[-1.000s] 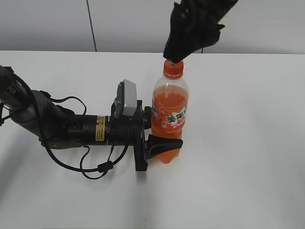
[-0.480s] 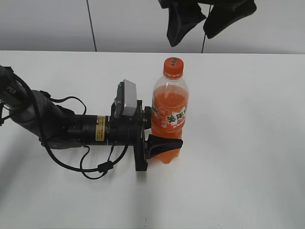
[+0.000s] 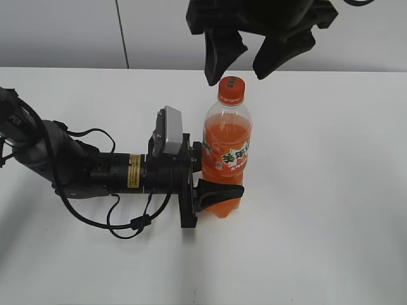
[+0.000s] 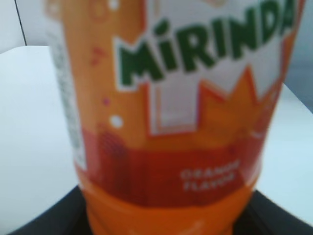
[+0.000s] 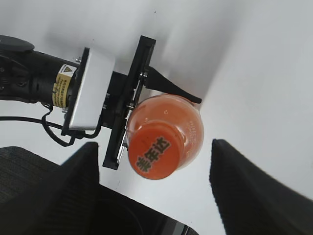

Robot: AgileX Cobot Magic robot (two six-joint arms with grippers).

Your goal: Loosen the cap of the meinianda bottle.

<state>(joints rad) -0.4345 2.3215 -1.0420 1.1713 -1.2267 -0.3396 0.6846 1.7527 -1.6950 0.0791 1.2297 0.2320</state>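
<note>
bottle: Mirinda bottle (image 3: pixel 226 159) stands on white table (image 3: pixel 331 190) | cap (image 3: pixel 231 90) on | left gripper (image 3: pixel 213 175) squeezes bottle low | right gripper (image 3: pixel 245 60) spread apart above cap, touching nothing

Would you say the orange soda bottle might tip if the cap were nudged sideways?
Probably not: the left gripper clamps the bottle low on its body. Nearly full, it likely feels heavy. Unclamped, its tall narrow shape could topple.

Ext cam slanting down at table; L wrist close on bottle (image 4: pixel 171 122) label; R wrist straight above.
</note>
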